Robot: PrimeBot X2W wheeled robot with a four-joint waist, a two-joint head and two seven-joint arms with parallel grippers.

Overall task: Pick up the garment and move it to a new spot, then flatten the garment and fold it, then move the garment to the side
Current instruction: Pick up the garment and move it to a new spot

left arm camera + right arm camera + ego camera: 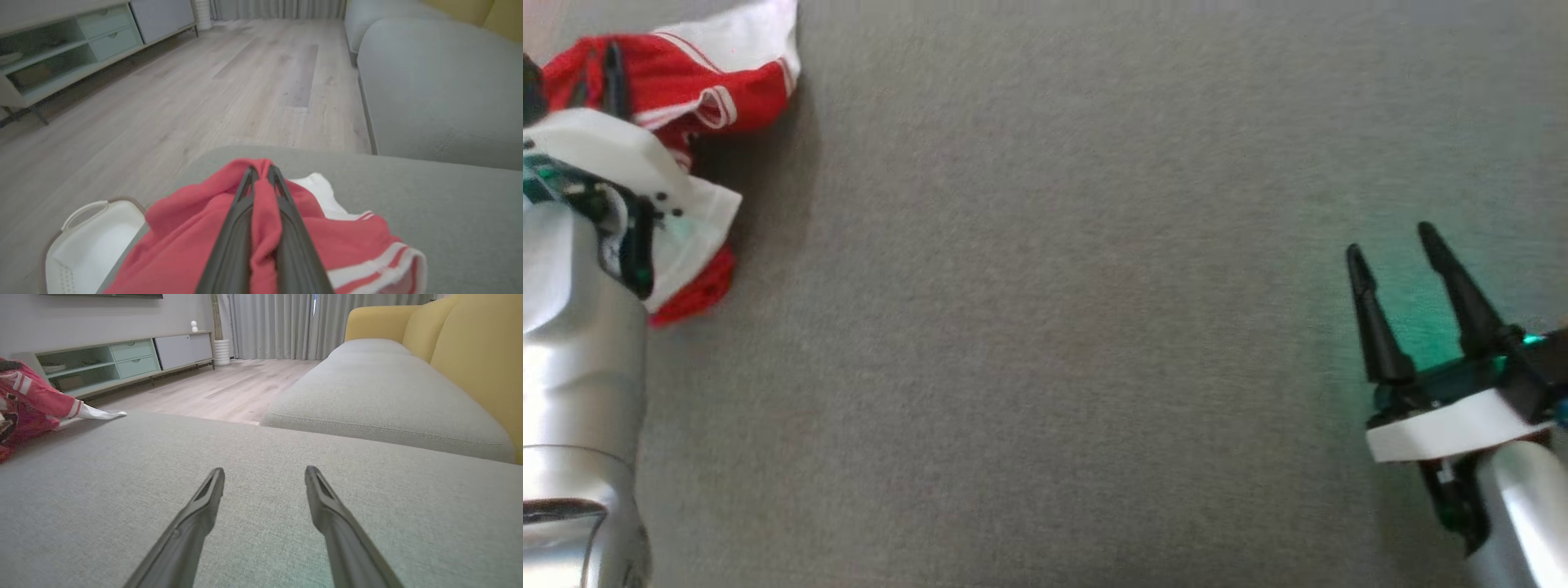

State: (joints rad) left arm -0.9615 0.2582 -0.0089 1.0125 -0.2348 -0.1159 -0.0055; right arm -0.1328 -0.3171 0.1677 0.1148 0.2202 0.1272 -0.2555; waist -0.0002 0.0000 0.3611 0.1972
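Where the grey cushion [1054,327] nears its left edge, one red-and-white garment [711,90] lies crumpled. Part of it is hidden under the left wrist [621,155] and part is cut off at the head view's top edge, so its kind is hard to make out. The left gripper [261,169] is pinched closed on a raised ridge of its red cloth. Well apart to the right, the right gripper [1390,238] hangs with its two fingers spread wide, holding nothing. One white basket [102,237], half cut off, sits on the floor [204,102] beside the cushion's corner.
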